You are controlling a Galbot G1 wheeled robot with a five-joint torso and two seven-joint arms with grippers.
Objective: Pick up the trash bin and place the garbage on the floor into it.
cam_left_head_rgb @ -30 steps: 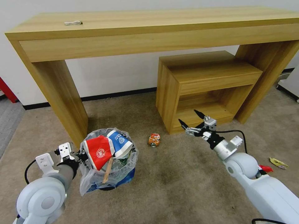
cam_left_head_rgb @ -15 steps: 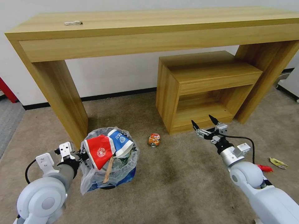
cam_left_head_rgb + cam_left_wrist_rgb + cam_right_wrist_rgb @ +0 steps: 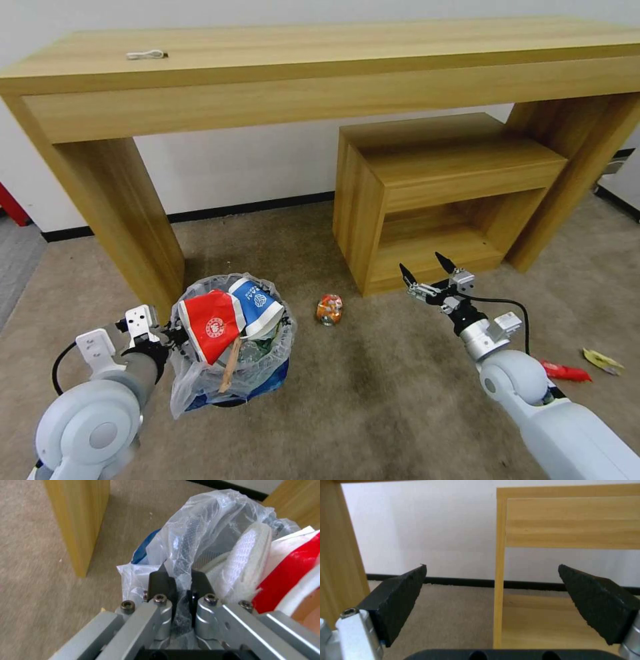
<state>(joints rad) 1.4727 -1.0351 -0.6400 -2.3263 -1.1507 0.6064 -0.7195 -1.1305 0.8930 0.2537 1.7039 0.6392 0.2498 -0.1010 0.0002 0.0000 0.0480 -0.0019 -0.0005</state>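
Left gripper [image 3: 175, 331] at lower left of the head view, clamped on the plastic-bag rim of the trash bin [image 3: 230, 347], which is stuffed with red and blue paper cups [image 3: 227, 317] and a wooden stick [image 3: 230, 365]. Right gripper [image 3: 427, 272] at centre right, fingers spread wide with nothing between them, above carpet in front of the small shelf [image 3: 440, 193]. Crushed can [image 3: 329, 309] on the floor mid-frame between bin and right gripper; red wrapper [image 3: 565, 371] and yellow wrapper [image 3: 603, 360] at right edge.
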